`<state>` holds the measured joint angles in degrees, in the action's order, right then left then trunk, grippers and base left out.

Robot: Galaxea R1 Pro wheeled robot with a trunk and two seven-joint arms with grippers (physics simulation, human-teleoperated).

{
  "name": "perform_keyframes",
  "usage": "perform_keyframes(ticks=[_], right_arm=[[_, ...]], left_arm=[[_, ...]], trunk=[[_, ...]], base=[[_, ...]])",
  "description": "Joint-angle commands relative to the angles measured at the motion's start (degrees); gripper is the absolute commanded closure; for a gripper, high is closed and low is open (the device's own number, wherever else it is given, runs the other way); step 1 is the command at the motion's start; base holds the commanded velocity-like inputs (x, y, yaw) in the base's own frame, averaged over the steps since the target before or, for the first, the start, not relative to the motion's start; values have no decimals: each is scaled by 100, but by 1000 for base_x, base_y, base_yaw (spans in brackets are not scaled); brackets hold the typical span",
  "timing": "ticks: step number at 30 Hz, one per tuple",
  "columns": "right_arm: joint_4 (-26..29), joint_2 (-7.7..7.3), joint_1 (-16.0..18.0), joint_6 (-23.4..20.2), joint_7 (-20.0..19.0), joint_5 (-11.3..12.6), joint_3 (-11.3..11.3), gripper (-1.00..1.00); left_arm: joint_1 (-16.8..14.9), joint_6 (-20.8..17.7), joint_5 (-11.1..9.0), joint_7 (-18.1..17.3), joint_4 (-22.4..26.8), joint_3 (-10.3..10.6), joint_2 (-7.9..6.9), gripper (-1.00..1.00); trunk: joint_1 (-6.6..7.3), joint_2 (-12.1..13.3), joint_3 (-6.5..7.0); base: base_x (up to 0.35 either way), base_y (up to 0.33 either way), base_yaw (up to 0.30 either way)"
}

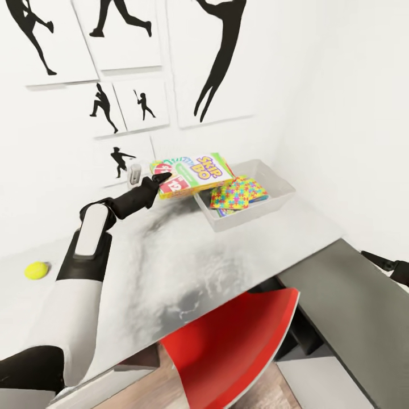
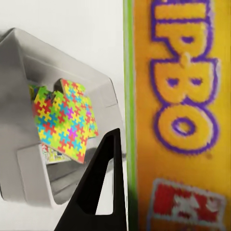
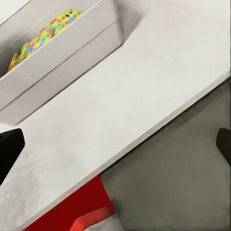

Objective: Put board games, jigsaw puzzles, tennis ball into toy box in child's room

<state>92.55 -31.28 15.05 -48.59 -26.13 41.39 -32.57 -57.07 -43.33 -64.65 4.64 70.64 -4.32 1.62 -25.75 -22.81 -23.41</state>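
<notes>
My left gripper (image 1: 164,180) is shut on the SKIP BO board game (image 1: 192,172), holding it in the air just left of the toy box (image 1: 279,187); in the head view its right end overlaps the bin's far left corner. In the left wrist view one dark finger (image 2: 103,187) lies against the board game's green edge (image 2: 183,115). The multicoloured jigsaw puzzles (image 1: 238,193) lie tilted inside the toy box (image 2: 29,62). The tennis ball (image 1: 36,270) rests on the table (image 1: 170,267) at far left. My right gripper (image 3: 115,147) hangs open off the table's front edge.
A red chair (image 1: 238,341) is tucked under the table's front edge. A dark grey surface (image 1: 352,307) lies lower at the right, with my right arm (image 1: 392,267) over it. Baseball-player prints (image 1: 213,57) hang on the white wall behind the table.
</notes>
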Motion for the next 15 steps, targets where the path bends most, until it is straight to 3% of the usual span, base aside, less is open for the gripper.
perform_keyframes(ticks=[1,8,15], right_arm=[[0,0,8,-36,-23,-8,-5,-100],[0,0,8,-37,-23,-4,-1,-100],[0,0,12,-37,-23,-5,112,-100]], left_arm=[[-95,-11,-72,57,-102,-22,11,100],[-593,284,-82,65,-999,-76,-4,100],[-818,541,-77,77,-1369,-228,-51,100]], trunk=[[-3,-11,-9],[-3,-11,-9],[-3,-11,-9]], base=[[0,0,-280],[0,0,-281],[0,0,-281]])
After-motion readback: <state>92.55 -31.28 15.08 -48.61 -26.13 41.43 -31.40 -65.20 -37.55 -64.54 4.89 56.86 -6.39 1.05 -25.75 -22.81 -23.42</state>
